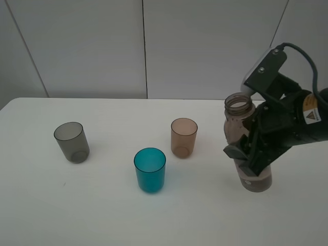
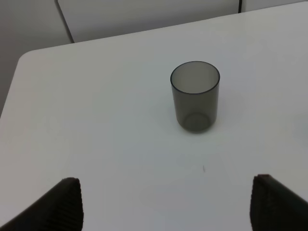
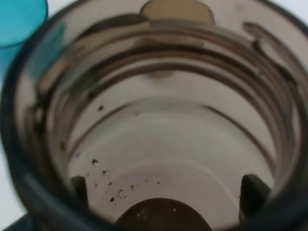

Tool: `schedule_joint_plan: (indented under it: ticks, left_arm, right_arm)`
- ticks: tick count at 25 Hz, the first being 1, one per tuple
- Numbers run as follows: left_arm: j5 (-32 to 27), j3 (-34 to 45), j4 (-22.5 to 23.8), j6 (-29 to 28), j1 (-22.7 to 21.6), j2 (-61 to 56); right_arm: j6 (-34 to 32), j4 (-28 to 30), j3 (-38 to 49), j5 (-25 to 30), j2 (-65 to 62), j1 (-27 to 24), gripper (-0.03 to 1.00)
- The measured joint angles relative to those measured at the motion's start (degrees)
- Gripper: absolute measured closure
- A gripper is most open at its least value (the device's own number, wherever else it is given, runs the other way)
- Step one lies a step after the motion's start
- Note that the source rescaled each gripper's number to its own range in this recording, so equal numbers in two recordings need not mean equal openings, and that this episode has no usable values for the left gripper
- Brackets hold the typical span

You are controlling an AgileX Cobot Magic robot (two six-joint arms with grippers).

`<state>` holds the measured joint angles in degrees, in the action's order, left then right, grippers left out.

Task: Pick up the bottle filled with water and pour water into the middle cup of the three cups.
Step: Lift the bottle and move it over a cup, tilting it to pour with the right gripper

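Note:
The smoky brown bottle (image 1: 237, 128) stands upright and uncapped at the table's right side. My right gripper (image 1: 252, 163) is shut on the middle of its body; I cannot tell whether its base rests on the table. The right wrist view looks straight down the bottle's open neck (image 3: 159, 139). The three cups stand to its left: the teal-blue middle cup (image 1: 150, 170) nearest the front, the brownish-pink cup (image 1: 184, 137) behind it, the smoky grey cup (image 1: 72, 142) far left. My left gripper (image 2: 168, 197) is open with nothing between its fingers, and the grey cup (image 2: 195, 96) lies beyond it.
The white table (image 1: 154, 220) ends at a white panelled wall (image 1: 143, 46) behind. The teal cup's rim (image 3: 19, 19) and the pink cup (image 3: 177, 9) show past the bottle's neck in the right wrist view. The left arm is out of the exterior view.

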<state>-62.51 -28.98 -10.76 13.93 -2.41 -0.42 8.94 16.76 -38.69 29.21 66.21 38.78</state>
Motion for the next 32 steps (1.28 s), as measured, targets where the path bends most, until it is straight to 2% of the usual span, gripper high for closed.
schedule_joint_plan:
  ticks: [7,13,22,32]
  left_arm:
    - [0.00,0.00,0.00,0.00,0.00,0.00]
    - [0.00,0.00,0.00,0.00,0.00,0.00]
    - [0.00,0.00,0.00,0.00,0.00,0.00]
    - [0.00,0.00,0.00,0.00,0.00,0.00]
  right_arm:
    - [-0.05,1.76,-0.64,0.86,1.64,3.95,0.96]
    - [-1.38,4.09,-6.76,7.26,7.18,4.62,0.96]
    - [-1.72,4.94,-17.07,17.90,15.30,9.80,0.96]
    - [-1.51,5.58,-25.79,25.27,24.57,12.19,0.96]
